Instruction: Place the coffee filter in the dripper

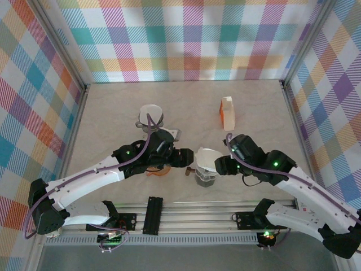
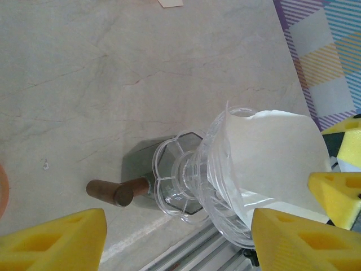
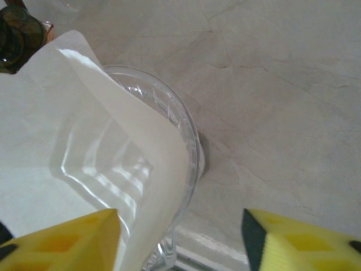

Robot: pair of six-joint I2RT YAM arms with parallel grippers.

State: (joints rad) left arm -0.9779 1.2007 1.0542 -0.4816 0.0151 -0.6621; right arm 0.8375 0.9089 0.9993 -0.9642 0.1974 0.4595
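The clear plastic dripper sits on a glass server with a brown wooden handle, near the table's front edge. The white paper coffee filter stands inside the dripper and rises above its rim. My left gripper is open just left of the dripper, its yellow pads level with the dripper's upper part. On the dripper's right, my right gripper is open, and the filter's edge hangs close to its left pad.
An orange and white holder stands at the back right. A white round piece on a stand is at the back left. An orange ring lies under the left arm. The metal rail runs along the near edge.
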